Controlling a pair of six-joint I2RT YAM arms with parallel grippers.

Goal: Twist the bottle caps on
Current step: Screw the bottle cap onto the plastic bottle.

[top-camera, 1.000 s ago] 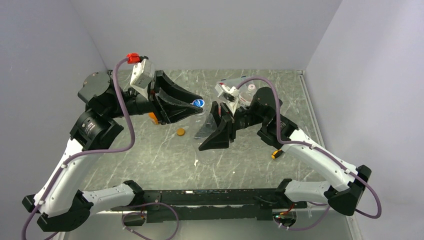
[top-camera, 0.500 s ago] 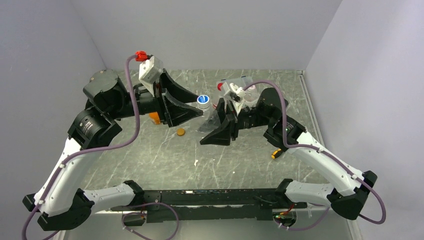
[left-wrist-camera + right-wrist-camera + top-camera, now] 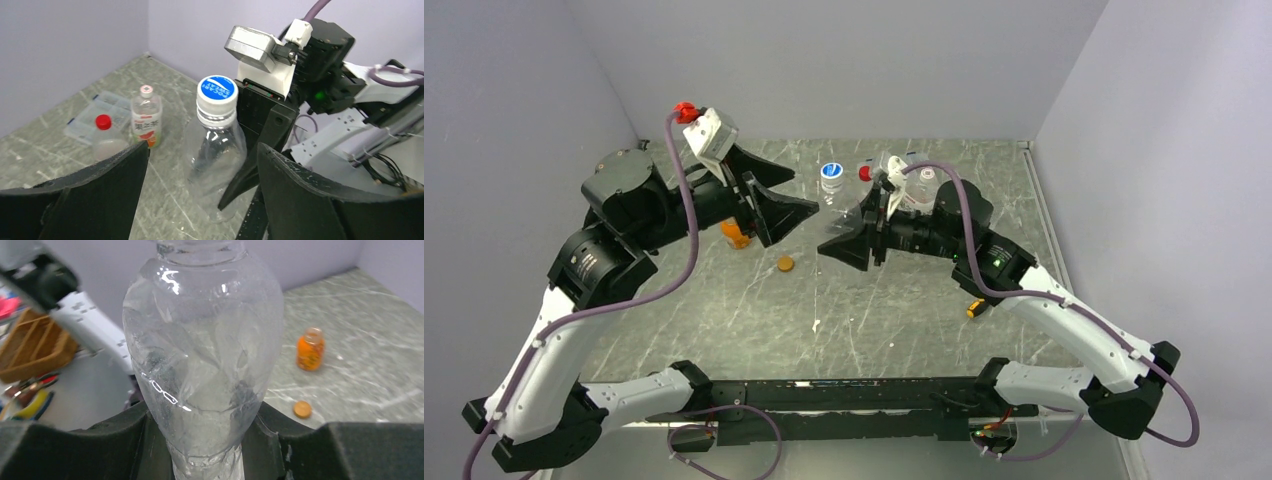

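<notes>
My right gripper (image 3: 852, 240) (image 3: 205, 427) is shut on the lower body of a clear empty bottle (image 3: 844, 205) (image 3: 202, 350) (image 3: 215, 150) and holds it roughly upright. A blue cap (image 3: 831, 172) (image 3: 217, 93) sits on the bottle's neck. My left gripper (image 3: 802, 205) (image 3: 202, 150) is open, with its jaws spread wide just left of the bottle and not touching it. A squat orange bottle (image 3: 737, 235) (image 3: 310, 349) stands uncapped on the table. A loose orange cap (image 3: 785, 264) (image 3: 301, 409) lies near it.
Behind stand a red-capped bottle (image 3: 103, 137) (image 3: 865, 173) and a white-labelled bottle (image 3: 146, 116) with a whitish cap, next to a flat clear compartment box (image 3: 85, 125). A small orange-and-black object (image 3: 975, 308) lies by the right arm. Walls close in the table on three sides.
My left gripper has opened off the blue cap and drawn back to the left. My right arm has carried the capped bottle toward the back of the table.
</notes>
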